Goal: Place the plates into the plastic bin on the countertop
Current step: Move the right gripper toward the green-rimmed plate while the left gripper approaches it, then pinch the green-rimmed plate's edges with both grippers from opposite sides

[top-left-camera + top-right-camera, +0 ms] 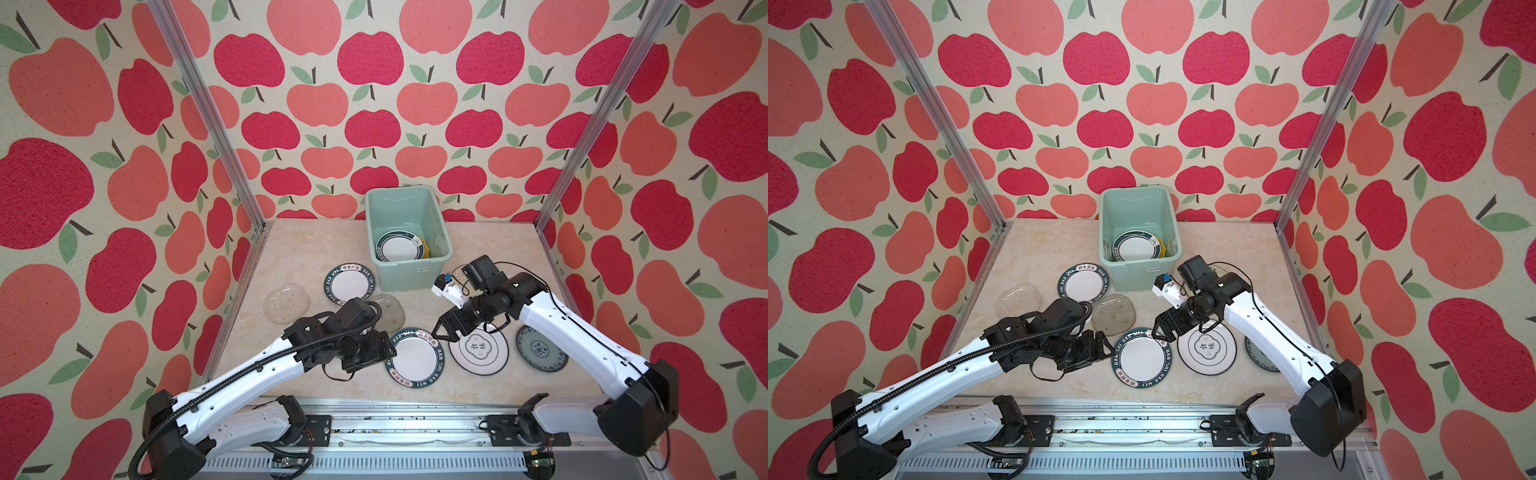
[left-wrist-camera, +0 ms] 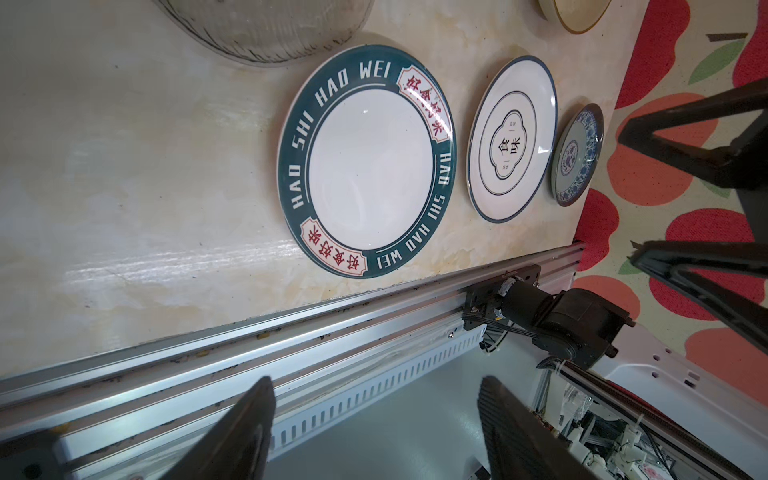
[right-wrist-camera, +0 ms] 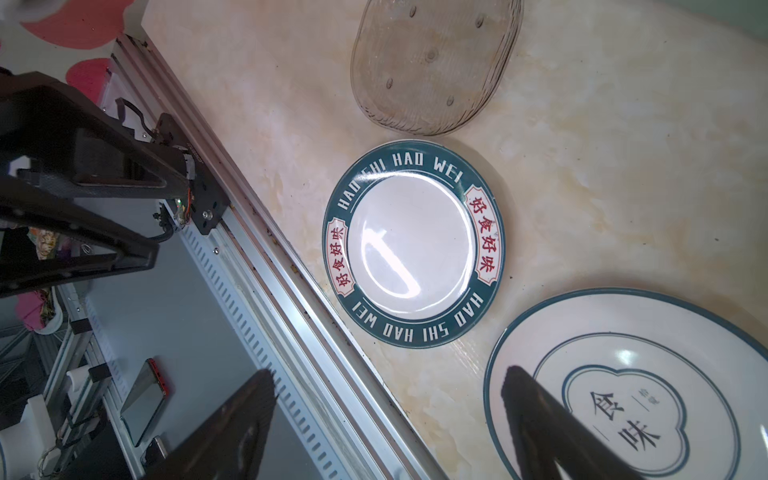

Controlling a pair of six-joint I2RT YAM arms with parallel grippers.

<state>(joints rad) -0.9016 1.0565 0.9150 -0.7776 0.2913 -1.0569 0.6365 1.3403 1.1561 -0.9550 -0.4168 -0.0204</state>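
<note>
— Grippers?
— The left gripper point(image 2: 376, 386) gapes empty beside the green-rimmed plate point(image 1: 415, 358); the right gripper point(image 3: 388, 372) is spread wide, empty, over the white plate point(image 1: 478, 349), at its rim.
— Bin?
— The plastic bin point(image 1: 409, 275) stands at the back of the countertop point(image 1: 299, 249) with plates inside and a green-rimmed plate left of it.

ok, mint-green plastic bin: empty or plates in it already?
Not empty. In both top views the mint-green plastic bin holds a white plate with a dark green rim over a yellow plate whose edge shows.

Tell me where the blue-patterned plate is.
In a top view the blue-patterned plate lies on the countertop, front right, just right of the blue-ringed white plate, partly under the right arm.
</note>
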